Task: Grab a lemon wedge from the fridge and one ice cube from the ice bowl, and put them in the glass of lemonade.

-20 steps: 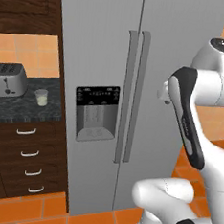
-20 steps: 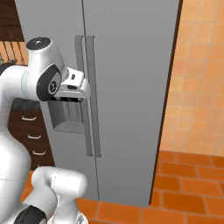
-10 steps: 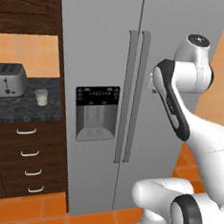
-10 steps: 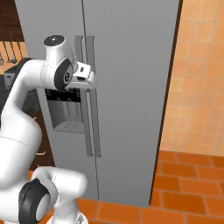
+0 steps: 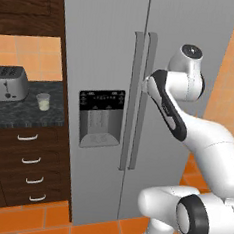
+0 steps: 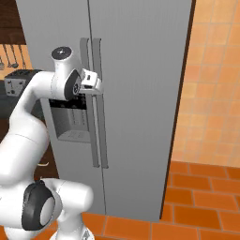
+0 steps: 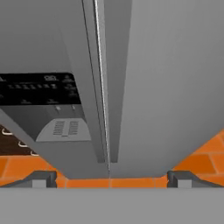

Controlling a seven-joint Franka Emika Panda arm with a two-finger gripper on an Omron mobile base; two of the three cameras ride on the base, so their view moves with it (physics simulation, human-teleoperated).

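Left to right: toaster [image 5: 8,83] sits at the left end of the dark table [image 5: 26,112], with the glass of lemonade [image 5: 42,101] just beside it toward the table's right edge, well apart from where you're working. Drawers [image 5: 27,166] sit below. Next comes the fridge [image 5: 115,48], both doors shut, black dispenser panel [image 5: 100,118] on its left door.

The relation to watch: the two long handles [image 5: 139,98] run vertically down the fridge's middle seam, and your gripper [image 6: 92,83] is still short of them, about level with the top of the dispenser. In the hand view the handles run straight up the middle, between the two fingers [image 7: 41,178] (long axis across the finger gap, so closing once there should catch a handle). Fingers are spread wide, pinching nothing.

Lemon wedge is presumably inside the fridge; can't tell which door hides it. My read: fridge-opening step, task barely begun.

Right of the fridge: orange tiled wall [image 6: 211,79] and orange tile floor [image 6: 197,197], where a right door would swing.
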